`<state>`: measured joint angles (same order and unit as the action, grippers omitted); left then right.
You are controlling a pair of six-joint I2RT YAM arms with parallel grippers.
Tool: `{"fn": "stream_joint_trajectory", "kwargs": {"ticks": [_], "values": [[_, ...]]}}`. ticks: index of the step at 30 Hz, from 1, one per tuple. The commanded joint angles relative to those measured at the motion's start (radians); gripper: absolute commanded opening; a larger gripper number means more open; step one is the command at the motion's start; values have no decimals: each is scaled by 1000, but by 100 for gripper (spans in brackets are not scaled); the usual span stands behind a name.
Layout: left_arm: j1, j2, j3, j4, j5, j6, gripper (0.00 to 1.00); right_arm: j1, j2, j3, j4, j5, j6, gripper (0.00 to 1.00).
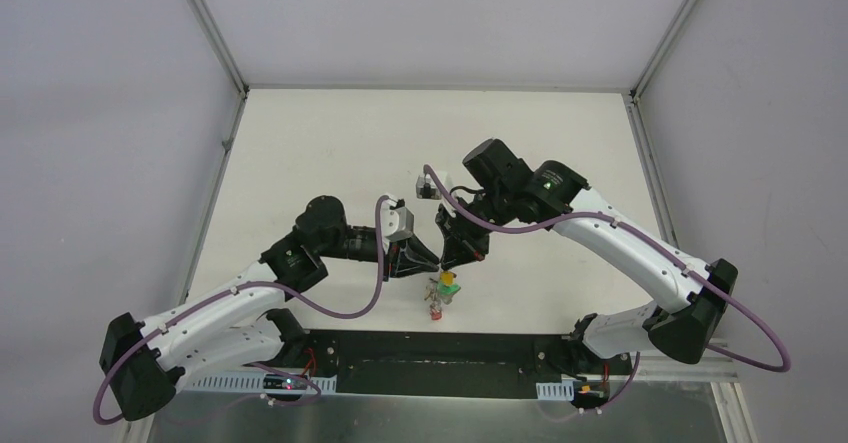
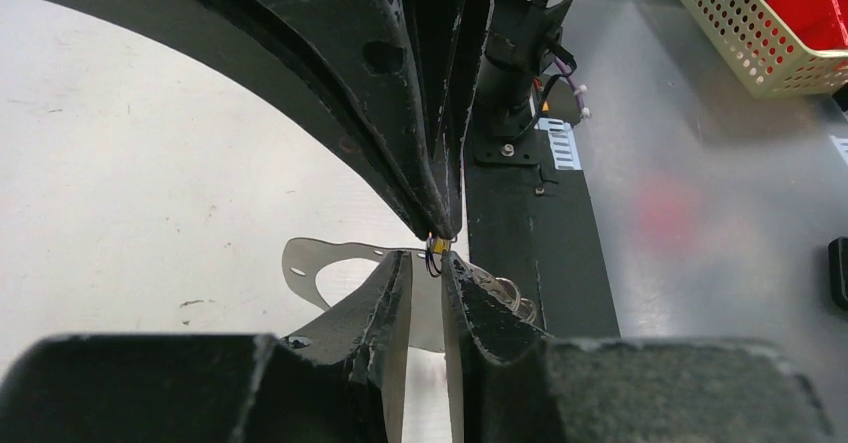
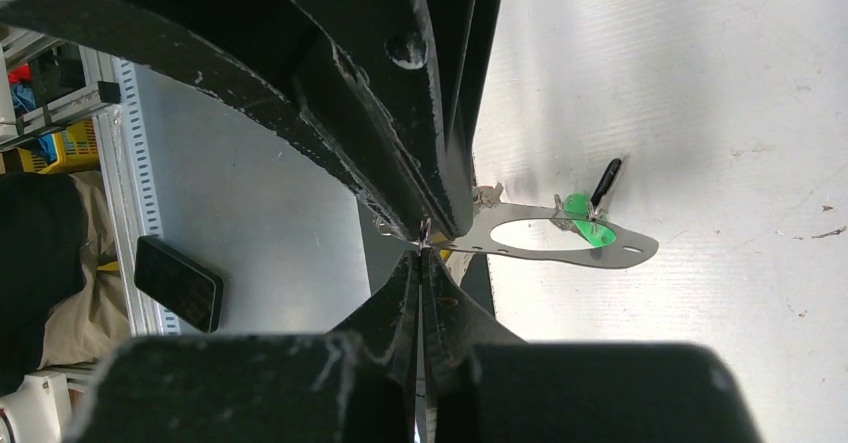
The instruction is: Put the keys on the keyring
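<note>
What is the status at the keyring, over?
Right gripper shut on keyring. Left gripper nearly closed at it, hold unclear. Tagged keys bunched by the grippers. In the way: only the grippers, tip to tip.

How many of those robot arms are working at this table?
2: the left arm comes in from the left side, the right arm from the right, and they meet in the middle. None seems hidden.

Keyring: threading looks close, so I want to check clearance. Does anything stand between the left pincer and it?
Nothing visible does. The left pincer sits tip to tip with the right pincer, which grips the keyring by its edge; only a small yellow piece shows at the tips.
</note>
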<state>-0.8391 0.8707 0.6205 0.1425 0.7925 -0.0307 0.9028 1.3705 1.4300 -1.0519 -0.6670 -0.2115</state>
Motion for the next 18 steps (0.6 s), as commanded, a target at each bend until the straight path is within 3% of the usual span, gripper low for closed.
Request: {"fn": "stream_joint_trajectory", "kwargs": {"ticks": [1, 11, 14, 18], "values": [[-12, 8, 33, 44, 31, -5, 17, 8, -18, 43, 32, -28, -8, 0], [-25, 38, 42, 56, 19, -13, 8, 12, -16, 38, 47, -26, 6, 0], [-27, 39, 38, 68, 6, -14, 0, 13, -16, 35, 53, -26, 7, 0], [-27, 34, 24, 105, 3, -28, 0, 14, -15, 26, 55, -11, 12, 0]]}}
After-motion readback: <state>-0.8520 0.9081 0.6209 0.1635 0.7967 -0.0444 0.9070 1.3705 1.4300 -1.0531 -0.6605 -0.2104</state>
